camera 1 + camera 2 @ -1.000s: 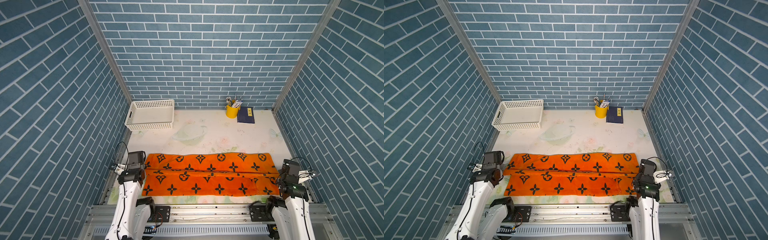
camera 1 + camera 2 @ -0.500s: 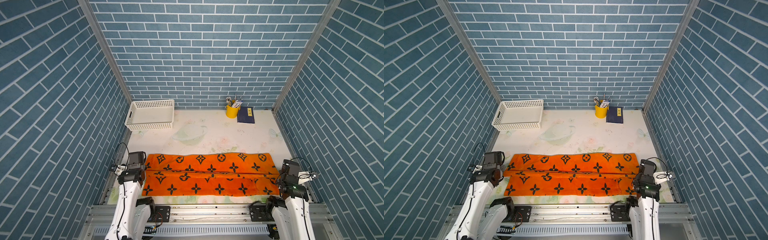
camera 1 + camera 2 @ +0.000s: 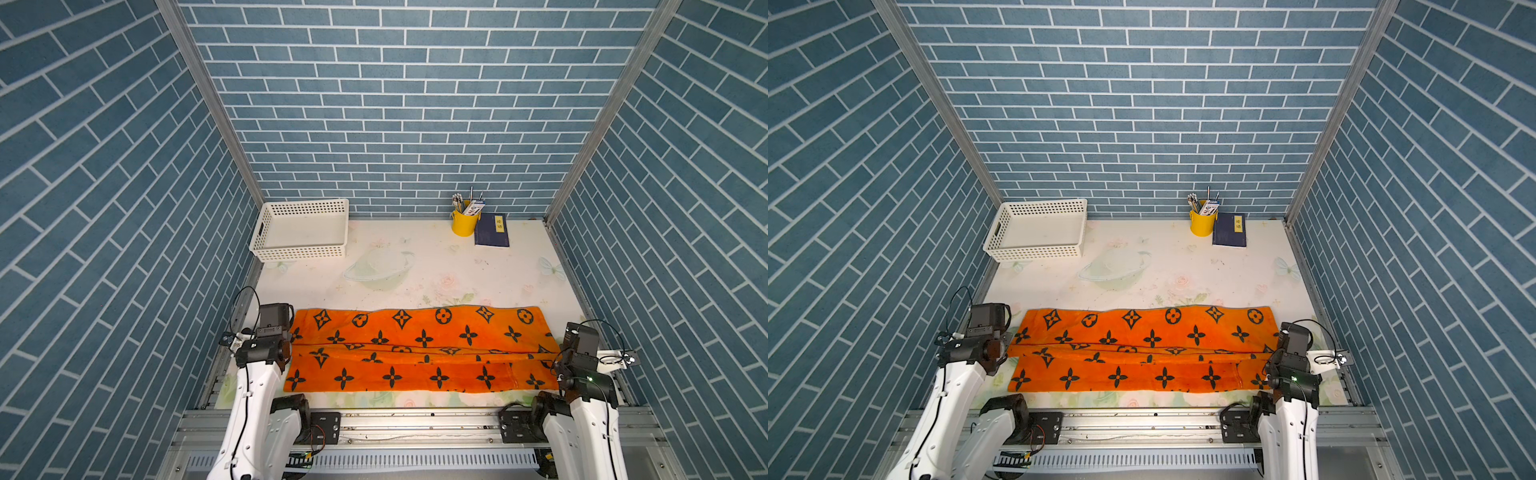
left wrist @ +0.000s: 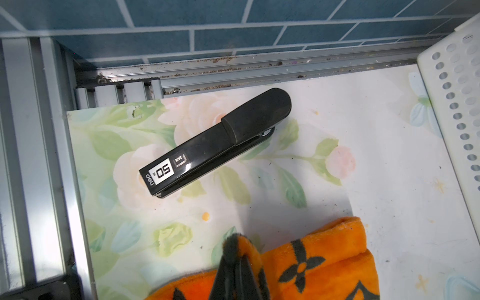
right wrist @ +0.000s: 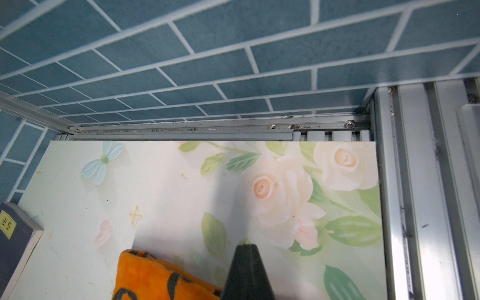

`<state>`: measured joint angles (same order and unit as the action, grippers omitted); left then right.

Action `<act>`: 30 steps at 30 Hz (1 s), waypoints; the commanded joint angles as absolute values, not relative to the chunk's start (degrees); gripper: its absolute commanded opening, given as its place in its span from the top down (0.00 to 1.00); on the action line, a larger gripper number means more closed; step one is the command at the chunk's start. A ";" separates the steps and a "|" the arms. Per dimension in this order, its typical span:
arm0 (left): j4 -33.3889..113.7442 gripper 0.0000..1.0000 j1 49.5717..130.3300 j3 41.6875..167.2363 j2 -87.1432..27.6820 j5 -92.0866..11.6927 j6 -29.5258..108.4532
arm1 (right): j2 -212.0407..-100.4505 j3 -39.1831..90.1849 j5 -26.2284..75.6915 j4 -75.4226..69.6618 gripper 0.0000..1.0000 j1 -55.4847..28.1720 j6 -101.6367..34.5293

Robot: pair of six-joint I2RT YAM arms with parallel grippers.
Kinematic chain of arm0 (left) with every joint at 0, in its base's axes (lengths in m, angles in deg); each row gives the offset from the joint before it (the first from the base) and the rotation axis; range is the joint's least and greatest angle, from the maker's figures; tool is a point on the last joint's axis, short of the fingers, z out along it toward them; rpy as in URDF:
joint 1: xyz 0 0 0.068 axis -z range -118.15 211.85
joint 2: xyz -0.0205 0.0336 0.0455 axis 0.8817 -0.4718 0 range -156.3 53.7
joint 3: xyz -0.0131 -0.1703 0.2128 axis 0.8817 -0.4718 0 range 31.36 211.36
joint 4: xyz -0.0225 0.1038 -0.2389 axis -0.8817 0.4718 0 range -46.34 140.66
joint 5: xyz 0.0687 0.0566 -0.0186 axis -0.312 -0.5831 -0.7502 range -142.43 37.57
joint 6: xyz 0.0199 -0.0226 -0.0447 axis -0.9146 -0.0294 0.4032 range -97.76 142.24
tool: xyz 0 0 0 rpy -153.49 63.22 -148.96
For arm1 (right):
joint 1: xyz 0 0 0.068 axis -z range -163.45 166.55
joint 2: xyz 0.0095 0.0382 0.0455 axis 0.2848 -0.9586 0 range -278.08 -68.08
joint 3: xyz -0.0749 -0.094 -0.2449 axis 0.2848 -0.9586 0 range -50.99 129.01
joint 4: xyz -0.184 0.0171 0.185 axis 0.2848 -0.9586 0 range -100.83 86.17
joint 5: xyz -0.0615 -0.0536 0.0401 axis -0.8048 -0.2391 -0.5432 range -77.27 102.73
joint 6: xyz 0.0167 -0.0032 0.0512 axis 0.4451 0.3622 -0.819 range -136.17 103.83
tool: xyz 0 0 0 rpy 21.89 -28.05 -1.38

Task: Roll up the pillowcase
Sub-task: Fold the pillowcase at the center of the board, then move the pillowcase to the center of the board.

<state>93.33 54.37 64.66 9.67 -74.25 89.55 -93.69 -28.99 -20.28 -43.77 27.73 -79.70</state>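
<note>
The orange pillowcase (image 3: 415, 353) (image 3: 1142, 353) with black flower motifs lies as a long strip across the near part of the table, its near half folded up to a crease along the middle. My left gripper (image 3: 289, 344) (image 3: 1008, 347) sits at the strip's left end. In the left wrist view this gripper (image 4: 235, 249) is shut, with a tuft of the pillowcase (image 4: 324, 259) pinched round its tip. My right gripper (image 3: 555, 358) (image 3: 1271, 358) sits at the right end. In the right wrist view it (image 5: 245, 246) is shut and its tip is bare, with the pillowcase (image 5: 145, 275) against its side.
A black stapler (image 4: 215, 145) lies near the table's left edge, beyond the left gripper. A white perforated basket (image 3: 299, 232) stands at the back left. A yellow pen cup (image 3: 463, 222) and a dark blue book (image 3: 491, 230) stand at the back right. Aluminium rails and brick-patterned walls border the table.
</note>
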 commanded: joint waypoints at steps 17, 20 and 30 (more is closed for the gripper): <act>71.42 0.33 57.66 68.54 4.67 -59.56 72.26 | -105.98 -27.48 3.96 -24.75 0.51 23.74 -62.64; 65.86 0.43 59.13 66.59 -2.69 -54.58 70.02 | -114.78 -27.19 5.28 -22.87 0.55 17.37 -60.82; 58.27 0.66 61.32 63.09 -17.76 -54.16 69.63 | -137.05 -26.69 8.39 -11.06 0.59 8.98 -59.63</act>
